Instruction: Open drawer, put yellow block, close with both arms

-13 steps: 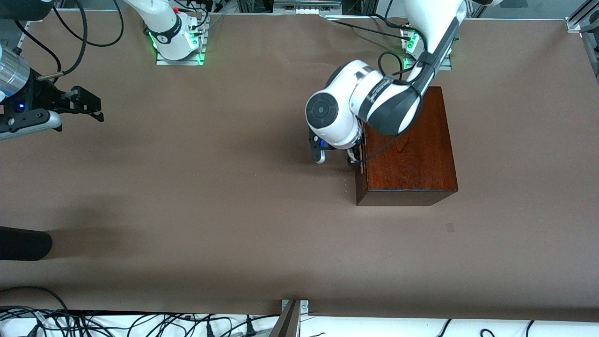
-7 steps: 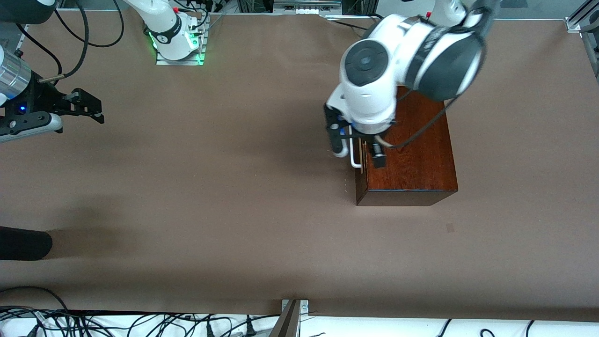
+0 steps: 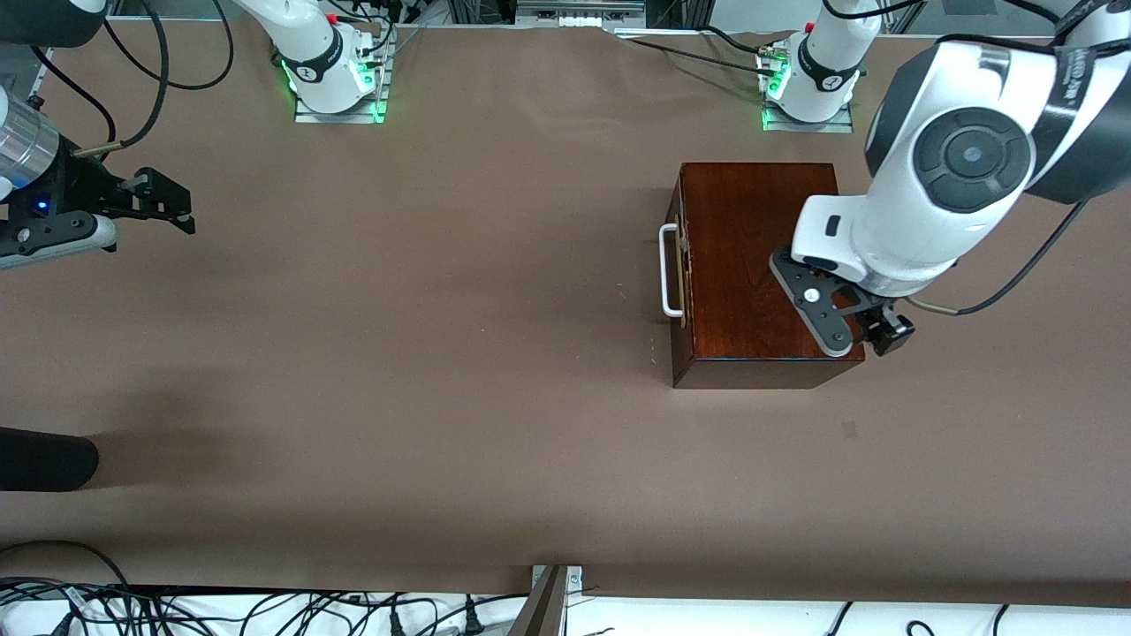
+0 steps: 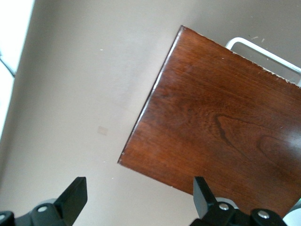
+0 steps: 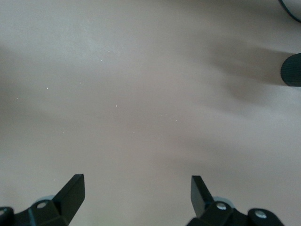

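The dark mahogany box (image 3: 751,256) stands on the table near the left arm's base. Its drawer is shut, and the white handle (image 3: 670,269) faces the right arm's end. My left gripper (image 3: 861,340) is open and empty, up over the box's corner nearest the front camera, at the left arm's end. The left wrist view shows the box top (image 4: 221,122), the handle (image 4: 263,52) and my left gripper (image 4: 138,188) over bare table. My right gripper (image 3: 181,208) waits open and empty over the table's right-arm end; its wrist view shows it (image 5: 136,186) over bare table. The yellow block is out of view.
A dark rounded object (image 3: 44,459) reaches in at the table's right-arm end, nearer the front camera; it also shows in the right wrist view (image 5: 291,69). Cables lie along the table edge nearest the front camera (image 3: 265,609). A small mark (image 3: 849,429) is on the table near the box.
My left arm has lifted from the handle and swung across the box top to its corner at the left arm's end. The drawer stays shut. The right arm has not moved.
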Robot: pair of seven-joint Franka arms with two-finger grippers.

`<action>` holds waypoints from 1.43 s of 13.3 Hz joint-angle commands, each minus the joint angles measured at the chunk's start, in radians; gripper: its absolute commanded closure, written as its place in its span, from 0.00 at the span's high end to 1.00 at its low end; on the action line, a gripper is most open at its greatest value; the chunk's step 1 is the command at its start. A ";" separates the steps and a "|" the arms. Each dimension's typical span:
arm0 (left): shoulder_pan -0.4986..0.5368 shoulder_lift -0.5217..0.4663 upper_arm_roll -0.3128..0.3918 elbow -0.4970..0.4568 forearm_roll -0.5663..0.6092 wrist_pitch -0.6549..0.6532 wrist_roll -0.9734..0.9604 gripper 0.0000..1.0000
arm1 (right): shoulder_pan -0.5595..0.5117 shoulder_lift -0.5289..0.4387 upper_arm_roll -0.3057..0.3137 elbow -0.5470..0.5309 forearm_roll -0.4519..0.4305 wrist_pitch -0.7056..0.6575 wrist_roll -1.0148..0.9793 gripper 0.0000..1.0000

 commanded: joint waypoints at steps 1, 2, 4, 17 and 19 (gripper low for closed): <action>0.032 -0.039 0.020 0.034 -0.076 -0.027 -0.043 1.00 | 0.008 0.004 -0.002 0.014 -0.004 -0.005 0.050 1.00; 0.030 -0.067 0.045 0.008 -0.118 -0.025 -0.105 1.00 | 0.008 0.004 -0.002 0.014 -0.004 -0.003 0.050 1.00; 0.032 -0.192 0.083 -0.144 -0.179 0.014 -0.291 1.00 | 0.008 0.004 -0.002 0.016 -0.005 -0.008 0.049 1.00; 0.133 -0.453 0.119 -0.484 -0.187 0.121 -0.750 1.00 | 0.020 0.004 -0.002 0.016 -0.013 -0.002 0.046 1.00; 0.135 -0.453 0.120 -0.491 -0.187 0.121 -0.743 1.00 | 0.020 0.004 -0.002 0.016 -0.013 -0.002 0.046 1.00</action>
